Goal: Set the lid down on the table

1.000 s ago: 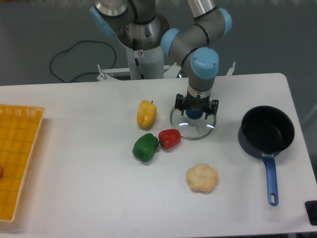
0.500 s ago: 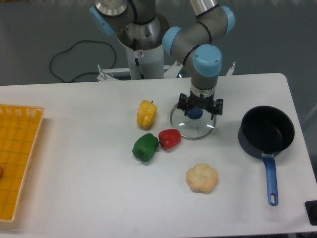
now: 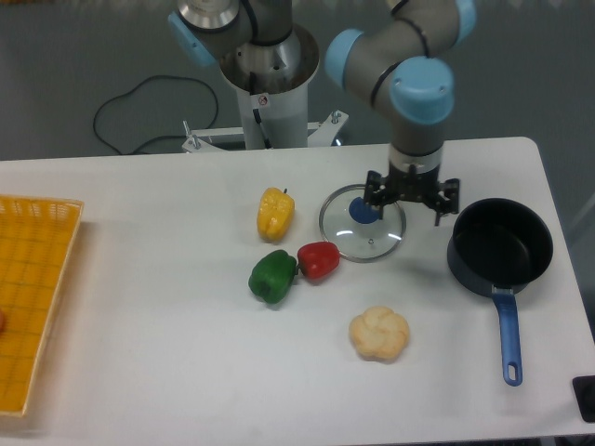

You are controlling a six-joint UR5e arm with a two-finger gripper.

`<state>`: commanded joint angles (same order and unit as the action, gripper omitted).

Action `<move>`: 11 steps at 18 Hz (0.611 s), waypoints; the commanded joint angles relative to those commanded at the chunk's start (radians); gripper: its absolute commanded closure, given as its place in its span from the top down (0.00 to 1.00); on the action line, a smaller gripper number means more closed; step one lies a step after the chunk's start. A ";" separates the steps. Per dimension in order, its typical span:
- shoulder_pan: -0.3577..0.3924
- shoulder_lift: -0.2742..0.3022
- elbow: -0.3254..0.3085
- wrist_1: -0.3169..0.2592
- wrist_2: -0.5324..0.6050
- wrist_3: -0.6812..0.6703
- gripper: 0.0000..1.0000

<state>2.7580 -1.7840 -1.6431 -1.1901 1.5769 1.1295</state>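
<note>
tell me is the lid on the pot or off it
Off. The lid lies flat on the table, left of the open saucepan; the gripper is beside it, not holding it.

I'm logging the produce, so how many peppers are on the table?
3: a yellow pepper left of the lid, a red pepper touching the lid's lower-left rim, and a green pepper beside the red one. None looks hidden.

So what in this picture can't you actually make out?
- Yellow tray: the left edge cuts it off, and the orange thing at that edge is barely a sliver.
- Black object at the lower right corner: cut off, so unidentifiable.
- Lid: see-through glass, so whether it lies quite flat on the table is unclear.
</note>
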 joint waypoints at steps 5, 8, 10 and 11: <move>0.023 0.000 0.045 -0.011 0.005 0.285 1.00; 0.025 -0.011 0.043 -0.009 0.006 0.289 1.00; 0.025 -0.023 0.039 -0.006 0.008 0.289 1.00; 0.023 -0.026 0.037 -0.003 0.006 0.289 1.00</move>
<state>2.7811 -1.8101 -1.6061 -1.1935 1.5831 1.4189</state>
